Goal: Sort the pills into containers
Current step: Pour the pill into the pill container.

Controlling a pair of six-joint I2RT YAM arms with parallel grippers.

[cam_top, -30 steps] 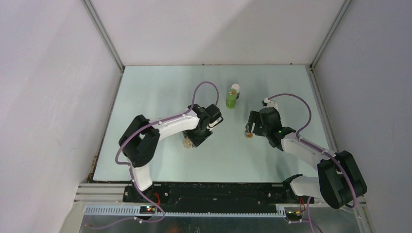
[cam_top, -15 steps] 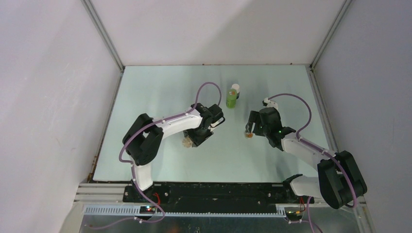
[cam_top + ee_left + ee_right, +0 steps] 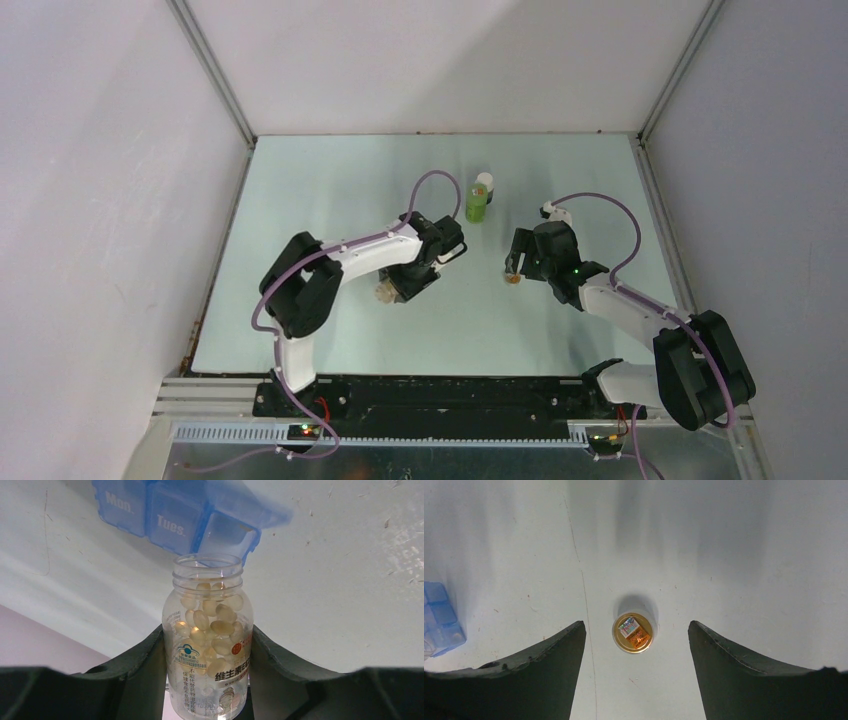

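**Left claw (image 3: pixel 207 640) pinches a pill bottle; right claw (image 3: pixel 636 624) hangs spread over a cap**

The left claw grips a clear bottle (image 3: pixel 207 645) by its sides, one finger on each flank. The bottle has no cap on and is partly filled with pale oval pills (image 3: pixel 215 627). In the left wrist view its mouth points toward 12 o'clock, at a blue pill box (image 3: pixel 165 515). The lids marked "Mon." and "Tues." are shut. The next compartment (image 3: pixel 227 532), at 4 o'clock from those, stands open with its flap raised. Whether the bottle's rim touches the box cannot be told.

The right claw is spread wide and holds nothing. A round gold cap (image 3: pixel 633 632) lies flat on the desk (image 3: pixel 330 190), directly below the gap between the fingers and apart from both. In that wrist view a corner of the blue pill box shows at 9 o'clock.

From above, the left claw sits near the middle of the desk and the right claw is at 3 o'clock from it. A green bottle (image 3: pixel 476 205) stands upright at 12 o'clock, with a white-capped bottle (image 3: pixel 485 183) just behind it.
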